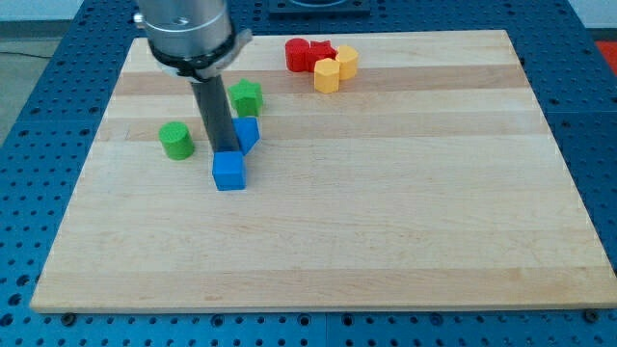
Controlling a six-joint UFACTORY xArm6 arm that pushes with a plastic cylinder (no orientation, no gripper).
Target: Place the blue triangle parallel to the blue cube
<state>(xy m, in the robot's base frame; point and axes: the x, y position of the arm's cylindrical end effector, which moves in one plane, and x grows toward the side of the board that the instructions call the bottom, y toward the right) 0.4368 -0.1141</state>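
The blue cube (229, 173) lies on the wooden board (386, 212) left of centre. The blue triangle (248, 134) sits just above and to the right of it, partly hidden by the rod. My tip (228, 152) stands at the top edge of the blue cube, between the cube and the triangle, close to or touching both.
A green block (176, 141) lies left of the rod and another green block (247, 97) above the blue triangle. Two red blocks (307, 54) and two yellow blocks (335, 68) cluster near the view's top. The board rests on a blue perforated table.
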